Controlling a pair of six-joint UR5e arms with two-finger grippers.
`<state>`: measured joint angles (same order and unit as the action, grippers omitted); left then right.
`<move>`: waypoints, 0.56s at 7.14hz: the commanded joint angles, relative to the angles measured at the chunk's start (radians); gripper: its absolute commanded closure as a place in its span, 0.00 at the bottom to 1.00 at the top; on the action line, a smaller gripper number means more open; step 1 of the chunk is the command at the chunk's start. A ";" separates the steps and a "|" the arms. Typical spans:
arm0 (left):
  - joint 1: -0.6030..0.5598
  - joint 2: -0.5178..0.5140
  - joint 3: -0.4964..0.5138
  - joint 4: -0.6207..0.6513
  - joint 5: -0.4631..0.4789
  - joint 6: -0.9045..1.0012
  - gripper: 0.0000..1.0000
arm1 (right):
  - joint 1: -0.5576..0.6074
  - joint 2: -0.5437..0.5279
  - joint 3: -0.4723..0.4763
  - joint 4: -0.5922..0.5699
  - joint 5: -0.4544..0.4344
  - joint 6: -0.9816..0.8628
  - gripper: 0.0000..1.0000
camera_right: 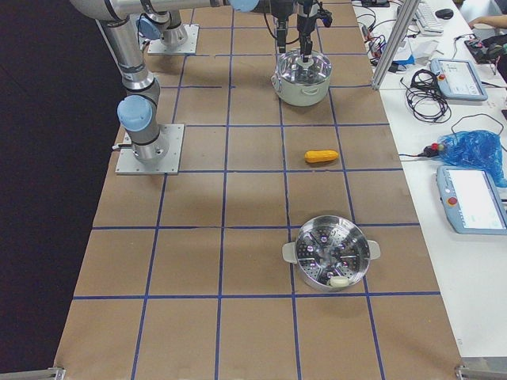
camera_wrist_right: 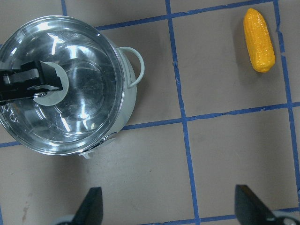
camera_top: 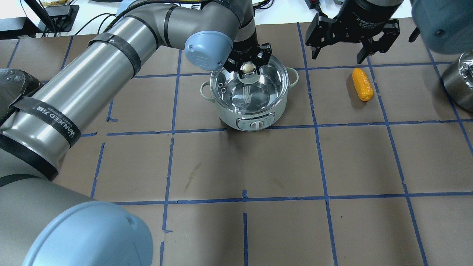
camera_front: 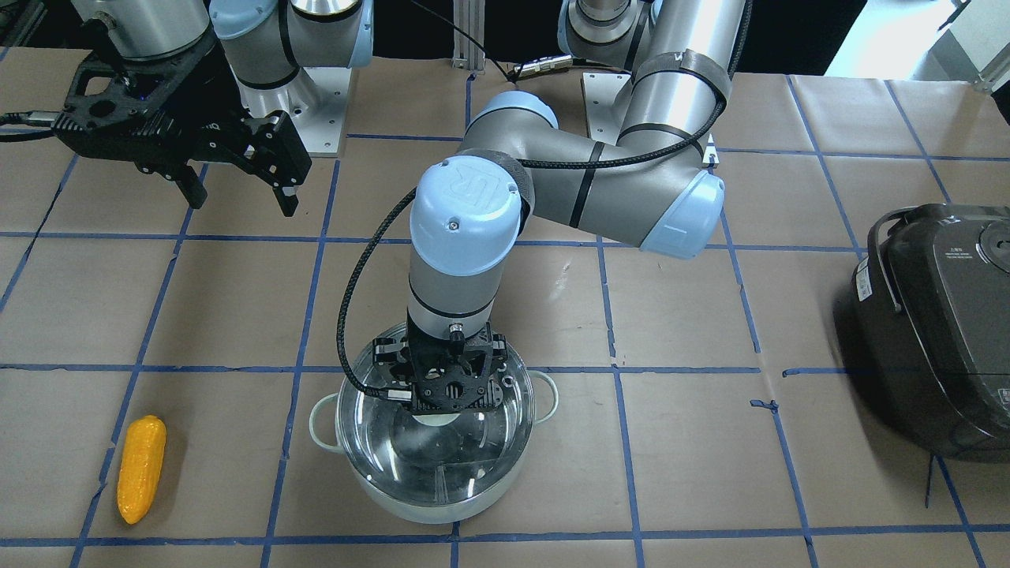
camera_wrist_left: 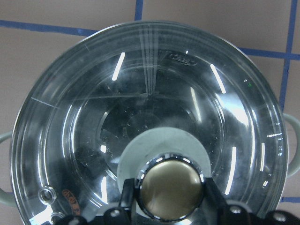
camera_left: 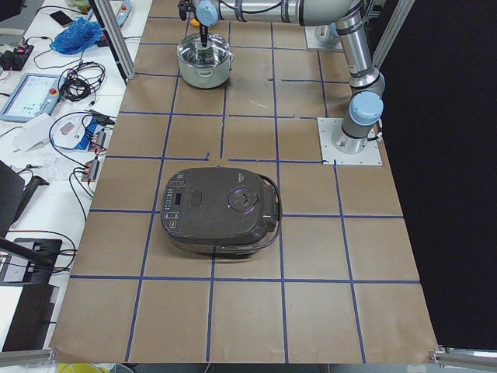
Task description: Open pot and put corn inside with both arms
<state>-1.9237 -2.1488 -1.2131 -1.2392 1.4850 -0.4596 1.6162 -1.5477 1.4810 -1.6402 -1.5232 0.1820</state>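
Observation:
The mint-green pot (camera_top: 255, 117) stands at mid-table with its glass lid (camera_wrist_left: 154, 108) on. My left gripper (camera_top: 248, 67) reaches straight down over the lid, and in the left wrist view its fingers (camera_wrist_left: 129, 199) sit against both sides of the cream knob (camera_wrist_left: 171, 188). The pot also shows in the front view (camera_front: 430, 511) and the right wrist view (camera_wrist_right: 130, 101). The yellow corn (camera_top: 362, 84) lies flat on the table to the pot's right, also visible from the front (camera_front: 142, 469) and the right wrist (camera_wrist_right: 258, 40). My right gripper (camera_top: 340, 55) hovers open and empty just behind the corn.
A big dark grey rice cooker (camera_front: 939, 331) sits toward the table's left end (camera_left: 221, 210). A steel steamer pot (camera_right: 331, 255) stands toward the right end, at the overhead view's right edge (camera_top: 460, 85). Blue tape lines grid the brown table.

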 commanded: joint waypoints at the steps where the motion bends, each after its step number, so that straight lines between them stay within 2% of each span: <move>1: 0.000 0.015 0.009 0.000 0.008 0.002 0.86 | 0.011 0.001 0.004 0.000 -0.002 -0.001 0.00; 3: 0.018 0.110 0.033 -0.078 0.012 0.031 0.85 | 0.013 -0.002 0.001 -0.001 -0.003 0.001 0.00; 4: 0.087 0.157 0.024 -0.144 0.020 0.190 0.85 | 0.008 -0.002 0.011 0.002 -0.002 -0.003 0.00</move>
<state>-1.8955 -2.0502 -1.1875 -1.3105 1.4975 -0.4011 1.6250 -1.5487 1.4863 -1.6403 -1.5254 0.1814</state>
